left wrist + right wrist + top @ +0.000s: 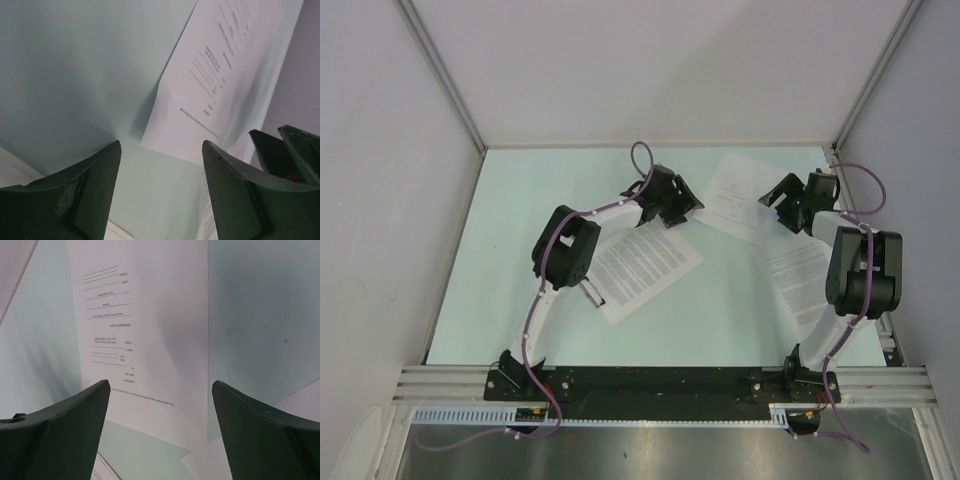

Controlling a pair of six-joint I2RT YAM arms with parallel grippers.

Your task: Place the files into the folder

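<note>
Three files (645, 262) dot your counter (500, 250), the sparse sheet (732, 192) upper right. Left end effector (680, 205) and right end effector (780, 205) both gape empty either side of it; converging there, they could clash or crumple the paper.

You see a pale green tabletop (510, 220) under everything. White walls (380, 200) and aluminium posts (440, 75) enclose it.

We hold our left arm (563, 252) and right arm (861, 266) forward, elbows bent high. Our left gripper (672, 203) and right gripper (788, 198) angle toward each other, near but apart, both with jaws spread and empty.
</note>
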